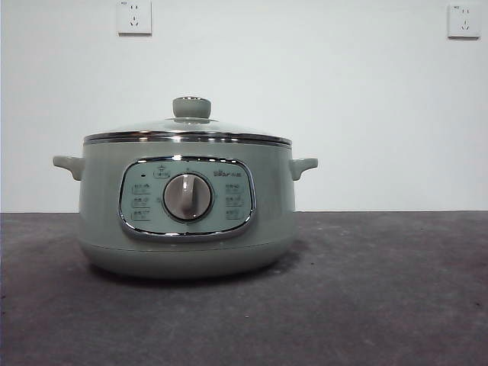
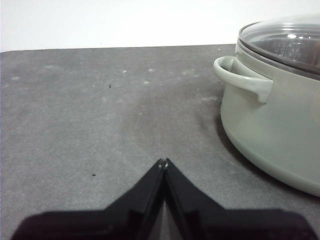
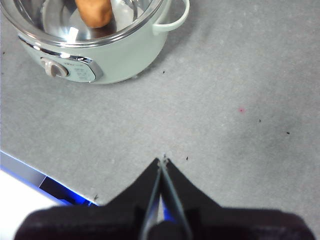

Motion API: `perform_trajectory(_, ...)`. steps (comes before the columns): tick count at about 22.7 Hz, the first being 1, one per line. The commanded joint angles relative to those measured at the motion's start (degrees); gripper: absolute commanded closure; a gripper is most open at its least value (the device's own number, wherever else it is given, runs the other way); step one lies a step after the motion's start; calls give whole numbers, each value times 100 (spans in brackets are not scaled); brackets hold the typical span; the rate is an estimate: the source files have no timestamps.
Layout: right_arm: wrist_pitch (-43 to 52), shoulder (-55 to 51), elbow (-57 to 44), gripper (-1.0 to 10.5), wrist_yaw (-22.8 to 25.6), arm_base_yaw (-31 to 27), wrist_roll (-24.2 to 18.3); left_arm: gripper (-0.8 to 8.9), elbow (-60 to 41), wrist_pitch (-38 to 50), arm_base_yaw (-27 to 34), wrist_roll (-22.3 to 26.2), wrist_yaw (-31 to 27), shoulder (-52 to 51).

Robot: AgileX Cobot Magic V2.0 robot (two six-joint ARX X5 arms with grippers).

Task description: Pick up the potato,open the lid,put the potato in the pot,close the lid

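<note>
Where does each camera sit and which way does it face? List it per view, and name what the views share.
Front view: low, at table height, looking level at the pot and lid; no arm shows.
Left wrist view: on the left arm, looking low along the table past the shut left hand at the pot's side.
Right wrist view: on the right arm, high, looking down over the shut right hand; the potato lies inside the pot.
All three show the pot.

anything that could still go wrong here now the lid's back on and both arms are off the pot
Little looks risky. The lid sits level on the pot with the potato inside, but its seating at the back rim isn't visible, so it may not be fully seated. The left gripper, shut, waits low beside the pot's side handle; a careless swing could clip it. The right gripper is shut, well away.
</note>
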Motion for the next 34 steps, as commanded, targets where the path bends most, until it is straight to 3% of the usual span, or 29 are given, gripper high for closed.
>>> perform_trajectory(1, 42, -4, -57, 946, 31, -13, 42, 816, -59, 9, -2, -35, 2, 55)
perform_trajectory(4, 44, -96, -63, 946, 758, -479, -107, 816, -59, 9, -2, -33, 2, 131)
perform_trajectory(7, 627, -496, -516, 946, 848, -1010, -332, 816, -59, 7, -2, -35, 2, 162)
perform_trajectory(9, 2291, -1259, -1611, 946, 872, -1606, -824, 816, -59, 9, -2, -33, 4, 170)
perform_trajectory(12, 4942, -2686, -3716, 946, 166, -2573, -866, 816, -59, 7, -2, -33, 2, 170)
perform_trajectory(15, 6275, -4085, -5440, 946, -83, -3421, -866, 816, -59, 7, -2, -35, 2, 186)
perform_trajectory(17, 6376, -4872, -6247, 946, -136, -3823, -863, 816, -59, 7, -2, -35, 2, 197)
perform_trajectory(22, 6378, -5781, -7237, 946, -136, -4144, -857, 816, -59, 7, -2, -33, 2, 203)
perform_trajectory(29, 6288, -5831, -7746, 946, -197, -4168, -905, 816, -59, 4, -2, -33, 4, 227)
perform_trajectory(34, 6279, -5831, -7746, 946, -476, -4199, -1504, 816, -57, 2, -2, -35, 2, 247)
